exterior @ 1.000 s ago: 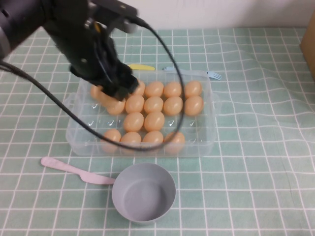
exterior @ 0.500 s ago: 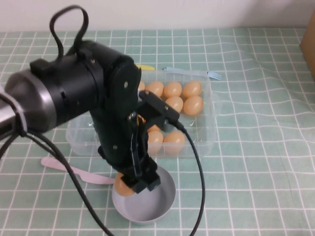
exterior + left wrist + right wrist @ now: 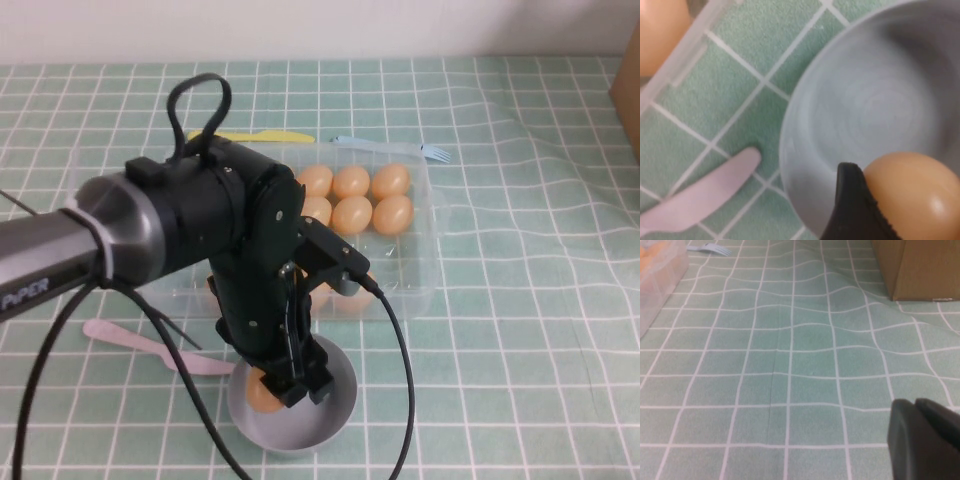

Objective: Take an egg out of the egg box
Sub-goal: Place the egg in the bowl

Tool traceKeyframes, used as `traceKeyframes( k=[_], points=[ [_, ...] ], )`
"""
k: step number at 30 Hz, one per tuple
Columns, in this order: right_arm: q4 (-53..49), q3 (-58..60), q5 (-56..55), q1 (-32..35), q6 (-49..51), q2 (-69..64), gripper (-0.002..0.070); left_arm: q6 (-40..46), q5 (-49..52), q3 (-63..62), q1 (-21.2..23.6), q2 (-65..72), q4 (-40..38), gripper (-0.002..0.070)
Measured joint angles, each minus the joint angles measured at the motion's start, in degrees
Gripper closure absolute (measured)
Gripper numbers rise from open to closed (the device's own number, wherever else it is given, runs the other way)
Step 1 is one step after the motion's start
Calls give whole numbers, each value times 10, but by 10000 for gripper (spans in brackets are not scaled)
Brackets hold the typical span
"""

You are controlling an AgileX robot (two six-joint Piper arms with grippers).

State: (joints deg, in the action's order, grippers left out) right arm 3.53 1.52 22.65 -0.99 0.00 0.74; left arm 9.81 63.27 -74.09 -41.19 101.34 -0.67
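I have the left tool (image 3: 285, 385) clamped on the egg (image 3: 262, 389), holding it over the grey bowl (image 3: 335, 405) near the table's front edge, just beside the egg box (image 3: 415, 270). My right tool (image 3: 925, 440) is closed, empty, off right.

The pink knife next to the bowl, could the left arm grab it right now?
Probably not yet. The left gripper is over the bowl, shut on an egg. The pink knife lies bare beside it. The right gripper hangs elsewhere over the cloth.
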Motion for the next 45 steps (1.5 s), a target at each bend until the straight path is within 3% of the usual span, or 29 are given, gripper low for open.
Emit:
traceKeyframes(
  k=[8, 27, 33, 42, 45],
  points=[
    [0, 0, 0, 0, 0, 0, 694, 0, -50, 0, 0, 29, 2, 312],
    [0, 0, 0, 0, 0, 0, 694, -2, -59, 0, 0, 56, 7, 311],
    [0, 0, 0, 0, 0, 0, 694, -12, -59, 0, 0, 55, 7, 212],
    [0, 0, 0, 0, 0, 0, 694, -91, -38, 1, 0, -20, 1, 186],
    [0, 0, 0, 0, 0, 0, 694, -98, -25, 1, 0, -75, 0, 230]
  ],
)
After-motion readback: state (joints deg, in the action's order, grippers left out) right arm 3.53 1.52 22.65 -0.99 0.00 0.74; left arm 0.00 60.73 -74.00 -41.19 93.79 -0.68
